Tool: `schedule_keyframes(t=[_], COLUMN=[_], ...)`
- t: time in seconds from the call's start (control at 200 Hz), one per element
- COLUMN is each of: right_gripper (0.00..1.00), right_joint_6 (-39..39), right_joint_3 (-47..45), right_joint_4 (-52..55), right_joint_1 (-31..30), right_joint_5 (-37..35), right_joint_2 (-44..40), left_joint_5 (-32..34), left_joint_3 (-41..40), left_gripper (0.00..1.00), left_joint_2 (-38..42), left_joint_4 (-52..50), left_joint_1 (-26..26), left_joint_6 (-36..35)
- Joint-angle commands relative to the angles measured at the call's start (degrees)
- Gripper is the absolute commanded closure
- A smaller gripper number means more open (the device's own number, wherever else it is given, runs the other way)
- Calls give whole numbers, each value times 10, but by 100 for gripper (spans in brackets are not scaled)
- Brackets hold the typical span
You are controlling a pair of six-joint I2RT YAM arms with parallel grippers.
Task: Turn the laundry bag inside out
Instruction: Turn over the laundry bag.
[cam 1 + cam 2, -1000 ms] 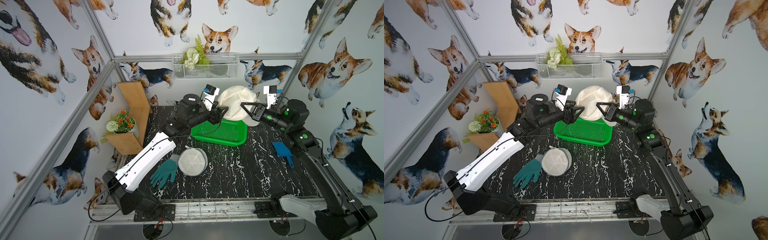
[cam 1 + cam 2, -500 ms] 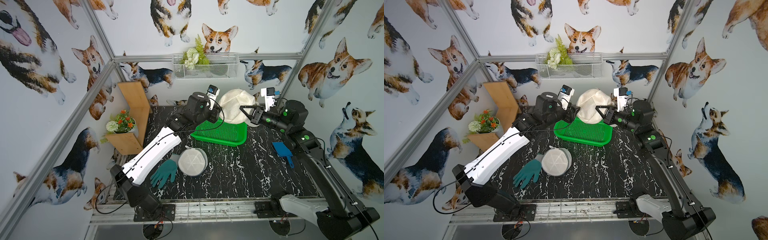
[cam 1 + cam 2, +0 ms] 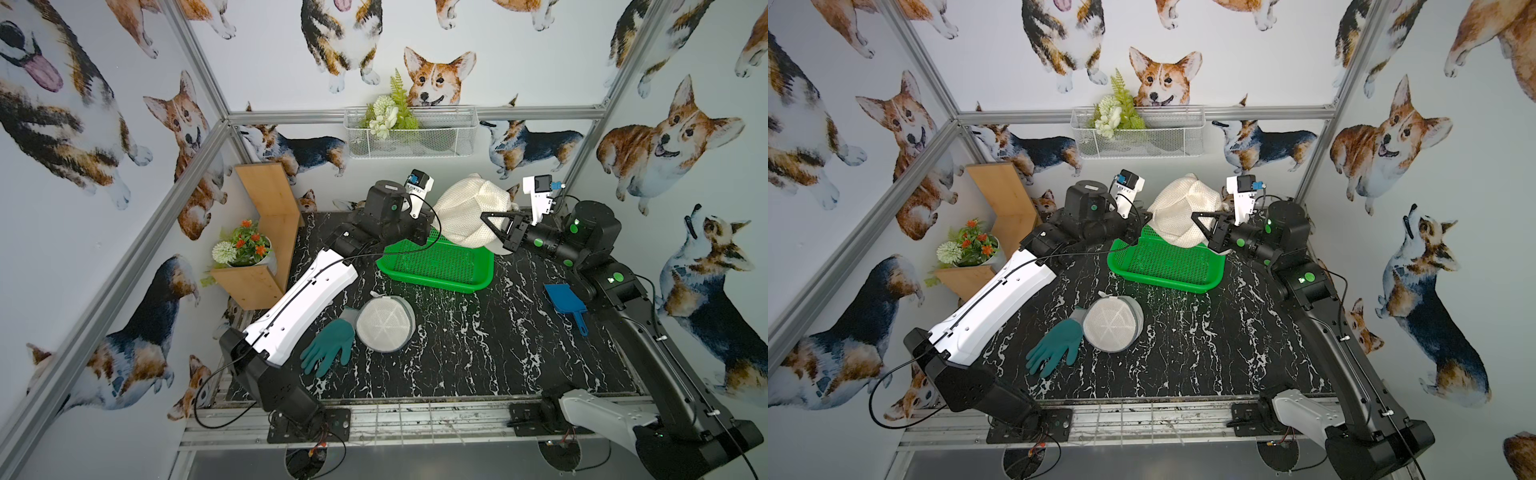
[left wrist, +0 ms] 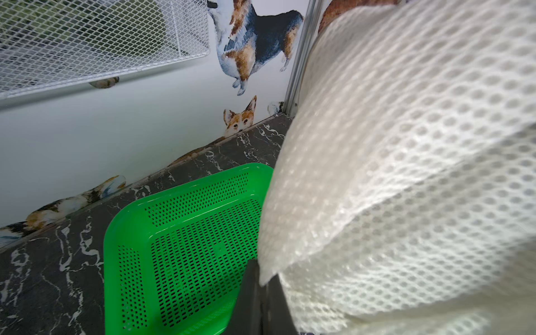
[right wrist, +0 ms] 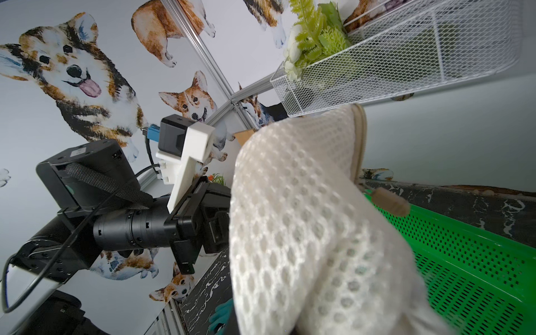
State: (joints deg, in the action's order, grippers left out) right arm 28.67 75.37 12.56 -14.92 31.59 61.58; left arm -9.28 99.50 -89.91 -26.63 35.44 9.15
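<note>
I see a robot test cell, lab-type: alu frame (image 3: 291, 116) w/ corgi-print walls (image 3: 83, 124), left arm (image 3: 303, 299) & right arm (image 3: 648, 345) bolted to front rail (image 3: 415, 419), marble-look tabletop (image 3: 478, 353).

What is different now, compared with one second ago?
The left gripper moved in to the laundry bag and closed on the mesh at its lower edge. The right gripper keeps its grip on the bag, still held over the green tray. The glove, round mesh pouch and blue scoop have not moved.
</note>
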Motion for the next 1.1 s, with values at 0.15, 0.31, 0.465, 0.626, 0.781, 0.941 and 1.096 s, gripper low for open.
schedule_keyframes(t=[0.15, 0.31, 0.465, 0.626, 0.781, 0.941, 1.096], right_gripper=[100, 100, 100, 100, 100, 100, 100], right_joint_6=[121, 284, 420, 543, 586, 574, 563], right_joint_3=[-58, -105, -133, -134, -143, -165, -184], right_joint_4=[-161, -326, -473, -593, -624, -608, -594], right_joint_1=[98, 156, 168, 169, 165, 142, 115], right_joint_5=[123, 229, 234, 248, 261, 235, 178], right_joint_2=[-29, -23, -15, 9, 13, -1, -5], left_joint_5=[-186, -267, -295, -328, -302, -289, -279], left_joint_3=[-87, -143, -157, -189, -214, -222, -236], left_gripper=[100, 100, 100, 100, 88, 72, 55], left_joint_2=[37, 50, 53, 49, 45, 30, 29], left_joint_4=[191, 339, 374, 465, 566, 636, 666], left_joint_1=[-50, -66, -67, -67, -68, -65, -55], left_joint_6=[159, 252, 251, 301, 360, 405, 417])
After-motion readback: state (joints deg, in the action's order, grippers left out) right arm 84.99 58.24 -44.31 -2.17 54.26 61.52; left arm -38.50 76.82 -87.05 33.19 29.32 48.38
